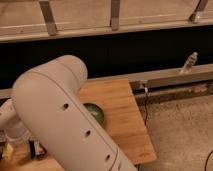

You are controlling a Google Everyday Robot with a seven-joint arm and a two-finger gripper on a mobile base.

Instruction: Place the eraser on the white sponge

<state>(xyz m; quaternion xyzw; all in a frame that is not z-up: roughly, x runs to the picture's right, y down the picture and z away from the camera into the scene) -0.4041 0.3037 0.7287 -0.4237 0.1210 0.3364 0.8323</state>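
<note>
Arm (60, 115) fills the left of the view, bent over the wooden table (125, 117). Gripper (34, 149) sits low at the left edge, mostly hidden behind the forearm, jaws wide apart, nothing seen held. Eraser cannot be made out (arm covers that part of the table); green round object (97, 114) peeks out beside the arm

Robot arm (55, 115) blocks much of the bench (120, 100)
The gripper (36, 148) sits low at the left, a dark shape mostly hidden behind the arm. A green bowl (96, 114) shows only its right part. A small upright object (189, 62) on the far ledge is too blurred to identify.
</note>
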